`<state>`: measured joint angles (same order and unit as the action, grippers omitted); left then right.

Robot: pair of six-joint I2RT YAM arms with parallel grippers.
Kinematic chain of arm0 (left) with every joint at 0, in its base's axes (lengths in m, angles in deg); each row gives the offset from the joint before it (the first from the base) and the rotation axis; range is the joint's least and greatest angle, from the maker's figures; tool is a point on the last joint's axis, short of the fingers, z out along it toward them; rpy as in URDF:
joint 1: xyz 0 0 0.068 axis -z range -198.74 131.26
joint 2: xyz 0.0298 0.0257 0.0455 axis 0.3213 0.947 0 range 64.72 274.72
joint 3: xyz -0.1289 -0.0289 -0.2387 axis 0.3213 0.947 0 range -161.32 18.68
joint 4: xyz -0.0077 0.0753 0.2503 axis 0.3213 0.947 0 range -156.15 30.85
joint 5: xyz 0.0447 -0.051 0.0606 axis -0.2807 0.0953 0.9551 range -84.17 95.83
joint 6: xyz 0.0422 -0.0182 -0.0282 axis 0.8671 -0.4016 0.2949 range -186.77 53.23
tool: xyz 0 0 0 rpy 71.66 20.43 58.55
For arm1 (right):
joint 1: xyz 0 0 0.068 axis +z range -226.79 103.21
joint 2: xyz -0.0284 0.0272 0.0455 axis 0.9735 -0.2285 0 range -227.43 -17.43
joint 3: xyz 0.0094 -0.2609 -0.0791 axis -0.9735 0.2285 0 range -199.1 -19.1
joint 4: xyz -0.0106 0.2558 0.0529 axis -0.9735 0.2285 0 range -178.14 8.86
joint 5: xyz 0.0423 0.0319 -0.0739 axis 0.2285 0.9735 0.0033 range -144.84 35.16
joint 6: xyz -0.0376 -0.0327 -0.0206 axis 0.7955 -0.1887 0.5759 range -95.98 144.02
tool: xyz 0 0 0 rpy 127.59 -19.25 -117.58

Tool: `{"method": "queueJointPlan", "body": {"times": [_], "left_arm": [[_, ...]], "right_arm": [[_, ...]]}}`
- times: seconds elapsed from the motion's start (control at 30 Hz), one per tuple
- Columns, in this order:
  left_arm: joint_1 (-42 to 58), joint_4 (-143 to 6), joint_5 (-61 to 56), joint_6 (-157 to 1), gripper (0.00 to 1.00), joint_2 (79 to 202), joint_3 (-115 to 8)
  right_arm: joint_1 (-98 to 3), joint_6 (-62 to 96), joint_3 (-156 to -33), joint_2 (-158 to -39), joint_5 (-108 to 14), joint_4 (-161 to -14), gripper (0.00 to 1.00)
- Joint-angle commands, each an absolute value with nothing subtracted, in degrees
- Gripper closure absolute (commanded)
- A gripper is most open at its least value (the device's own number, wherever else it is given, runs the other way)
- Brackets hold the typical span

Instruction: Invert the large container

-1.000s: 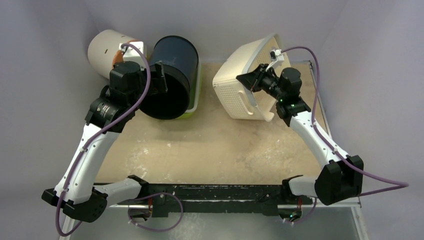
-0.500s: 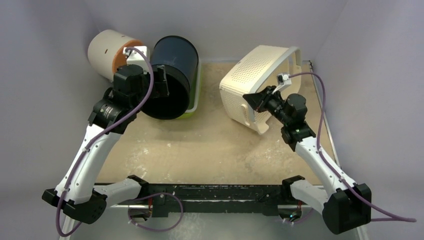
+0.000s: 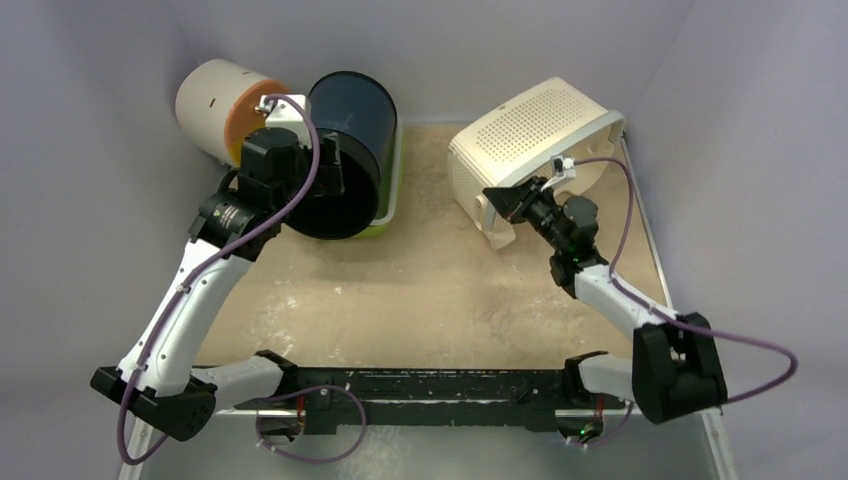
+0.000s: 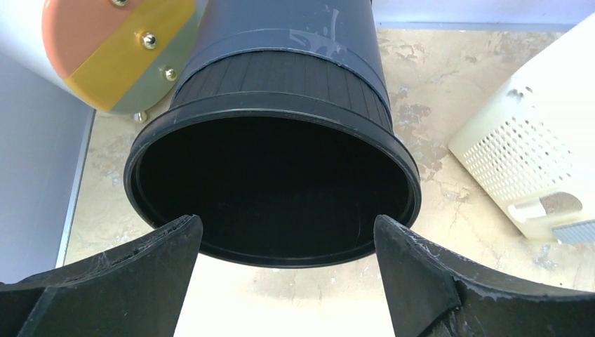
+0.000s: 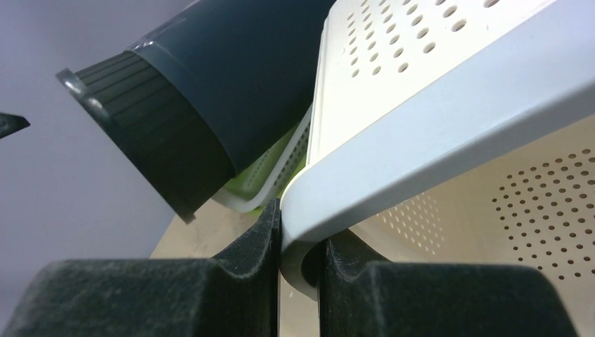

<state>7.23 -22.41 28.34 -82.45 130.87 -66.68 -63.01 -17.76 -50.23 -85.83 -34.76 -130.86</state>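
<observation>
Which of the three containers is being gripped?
The cream perforated basket: the right gripper is clamped on its rim. The dark round bin merely faces the open left gripper; the orange-capped cylinder is untouched.

- Sandy, mottled table [image 3: 420,290], scuffed pale in patches.
- Dark bin [image 4: 281,77] lies on its side, leaning on a green tray [image 3: 392,190]. Its mouth faces the wide-apart jaws of the left gripper [image 4: 285,232].
- White basket [image 3: 530,125] is tipped on its side, its rim pinched between the jaws of the right gripper [image 5: 298,235].
- Cream cylinder [image 4: 105,42] lies on its side, ahead-left of the left jaws.

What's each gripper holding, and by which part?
Right gripper clamps the cream basket by its rim. Left gripper is open, holding nothing, facing the dark bin.
</observation>
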Motion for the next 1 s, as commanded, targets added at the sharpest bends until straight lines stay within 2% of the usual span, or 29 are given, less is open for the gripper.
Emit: {"method": "queueJointPlan", "body": {"times": [0.0, 0.17, 0.33, 0.47, 0.57, 0.67, 0.8, 0.97], "left_arm": [[6.89, -25.46, 28.15, -81.93, 0.07, 131.45, -66.77], [6.84, -25.46, 28.8, -81.28, 0.07, 132.67, -67.68], [6.86, -25.9, 29.6, -81.35, 0.07, 132.27, -67.84], [6.86, -25.75, 30.18, -81.59, 0.07, 131.47, -67.31], [6.86, -25.56, 30.14, -81.94, 0.07, 131.05, -66.99], [6.84, -25.83, 29.55, -82.3, 0.07, 130.78, -66.74], [6.87, -26.48, 28.75, -82.5, 0.07, 130.88, -66.53], [6.87, -27.16, 27.91, -82.59, 0.07, 131.06, -66.8]], "right_arm": [[-63.43, -18.69, -53.64, -99.46, -32.01, -124.83, 1.0], [-63.45, -17.38, -65.67, -111.76, -27.87, -126.83, 0.99], [-63.52, -17.1, -72.16, -116.39, -27.47, -123.43, 0.73], [-63.52, -15.64, -72.77, -112.44, -30.39, -115.29, 0.46], [-63.52, -15.01, -72.32, -106.67, -32.83, -110.42, 0.31], [-63.52, -14.15, -72.79, -100.36, -35.02, -106.65, 0.22], [-63.5, -13.72, -75.09, -95.0, -37.56, -101.6, 0.19], [-63.61, -14.16, -81.06, -91.13, -45.69, -93.86, 0.09]]}}
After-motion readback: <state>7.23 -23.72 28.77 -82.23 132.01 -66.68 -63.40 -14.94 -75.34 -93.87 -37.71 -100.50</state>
